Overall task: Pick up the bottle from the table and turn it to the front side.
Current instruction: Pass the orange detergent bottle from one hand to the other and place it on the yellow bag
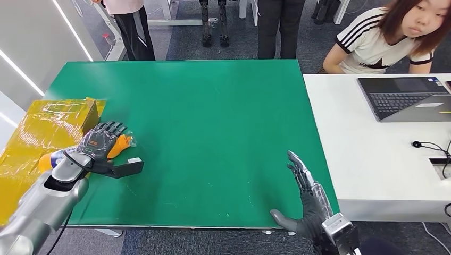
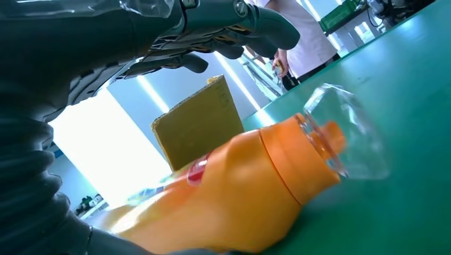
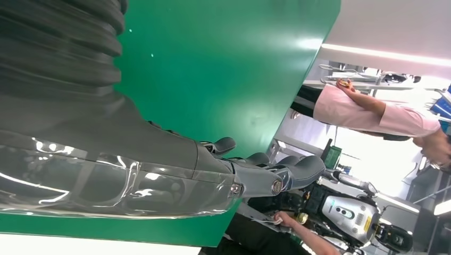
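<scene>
Nearest me, my right hand (image 1: 306, 199) hovers over the near right corner of the green table (image 1: 213, 133), fingers stretched out straight and apart, thumb splayed, holding nothing; the right wrist view shows the same flat, extended fingers (image 3: 276, 172) above the green surface.

At the near left edge, my left hand (image 1: 103, 143) lies over the orange bottle (image 1: 119, 144). From the head view the fingers drape across the bottle's body; in the left wrist view the bottle (image 2: 239, 196) lies on its side on the table with its clear cap (image 2: 345, 133) pointing away, the fingers (image 2: 223, 32) arched above it and not clearly pressing it, so I cannot tell whether the hand actually grips. A small red patch of label shows on the bottle, but I can read no writing.

Just beyond the left hand sits a cardboard box (image 1: 90, 114) wrapped in yellow plastic (image 1: 37, 138). Farther right, a white desk (image 1: 372, 159) carries a laptop (image 1: 404, 98), with a seated person (image 1: 383, 42) behind it.
</scene>
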Motion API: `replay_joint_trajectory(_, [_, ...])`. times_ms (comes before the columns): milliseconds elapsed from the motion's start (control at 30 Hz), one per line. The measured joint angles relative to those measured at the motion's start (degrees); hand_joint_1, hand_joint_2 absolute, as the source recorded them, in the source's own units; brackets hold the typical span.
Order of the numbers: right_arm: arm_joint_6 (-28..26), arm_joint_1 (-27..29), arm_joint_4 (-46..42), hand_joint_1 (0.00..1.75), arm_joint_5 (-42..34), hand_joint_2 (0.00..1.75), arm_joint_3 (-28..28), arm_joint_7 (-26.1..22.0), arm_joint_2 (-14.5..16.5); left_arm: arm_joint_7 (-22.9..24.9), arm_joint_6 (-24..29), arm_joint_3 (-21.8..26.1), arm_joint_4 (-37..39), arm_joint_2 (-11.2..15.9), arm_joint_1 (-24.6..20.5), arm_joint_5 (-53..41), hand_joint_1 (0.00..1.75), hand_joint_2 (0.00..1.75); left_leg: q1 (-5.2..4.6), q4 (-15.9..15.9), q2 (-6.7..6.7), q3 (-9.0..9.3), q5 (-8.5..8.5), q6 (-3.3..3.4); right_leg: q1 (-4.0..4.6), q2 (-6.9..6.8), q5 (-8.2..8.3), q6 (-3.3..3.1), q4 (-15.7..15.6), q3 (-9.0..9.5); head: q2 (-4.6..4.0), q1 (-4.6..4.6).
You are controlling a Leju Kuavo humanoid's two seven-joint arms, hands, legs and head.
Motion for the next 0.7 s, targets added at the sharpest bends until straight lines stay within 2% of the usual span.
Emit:
replay_joint_trajectory(233, [-0.7,0.6,0.0,0.00,-1.3,1.75,0.0,0.0,-0.4,0.1,0.7,-0.1,0.2,-0.7,0.3,1.0,0.00,1.75,0.00,0.0,-0.01,-0.01,0.00,0.00,0.00,-0.01,0.00,0.00,0.0,0.00,0.00,0.00])
replay_joint_trajectory(300, [-0.7,0.9,0.0,0.00,-1.5,1.75,0.0,0.2,-0.5,-2.5,4.7,0.3,-0.1,-1.3,1.3,5.1,0.00,1.75,-0.01,0.0,0.00,0.00,0.00,0.00,0.00,0.00,0.00,0.00,0.0,0.00,0.00,-0.01])
replay_joint_trajectory(367, [-0.8,1.2,0.0,0.00,-1.7,1.75,0.0,0.8,-0.5,-8.7,9.8,1.9,-1.7,-2.9,3.3,14.9,0.00,1.75,-0.04,0.0,-0.02,0.00,-0.01,0.01,-0.01,-0.02,-0.02,0.02,0.0,0.00,0.00,-0.01])
replay_joint_trajectory(467, [-1.8,1.6,-0.1,0.00,-2.2,1.75,0.1,1.6,-0.3,-20.9,13.4,6.9,-7.6,-8.5,8.1,38.7,0.00,1.75,-0.09,0.0,-0.08,-0.01,-0.06,0.09,-0.05,-0.11,-0.06,0.09,0.0,0.04,0.00,0.00])
replay_joint_trajectory(533, [-3.1,1.7,-0.1,0.00,-2.8,1.75,0.4,1.8,-0.1,-25.0,14.9,9.1,-13.8,-13.4,11.9,51.6,0.00,1.75,-0.11,0.0,-0.07,-0.02,-0.13,0.19,-0.06,-0.11,-0.07,0.12,-0.1,0.07,0.00,0.01])
replay_joint_trajectory(600, [-4.4,1.4,0.3,0.00,-3.3,1.75,1.0,1.6,0.2,-25.2,13.5,9.2,-20.3,-17.7,15.0,60.5,0.00,1.75,-0.11,0.1,-0.06,-0.04,-0.18,0.27,-0.07,-0.10,-0.08,0.15,-0.1,0.09,0.00,0.01])
replay_joint_trajectory(700, [-5.8,0.8,1.4,0.00,-3.4,1.75,2.1,1.4,1.1,-22.7,7.0,7.9,-27.3,-22.3,17.6,69.2,0.00,1.75,-0.11,0.1,-0.07,-0.05,-0.20,0.30,-0.07,-0.12,-0.10,0.18,-0.1,0.10,0.00,0.00])
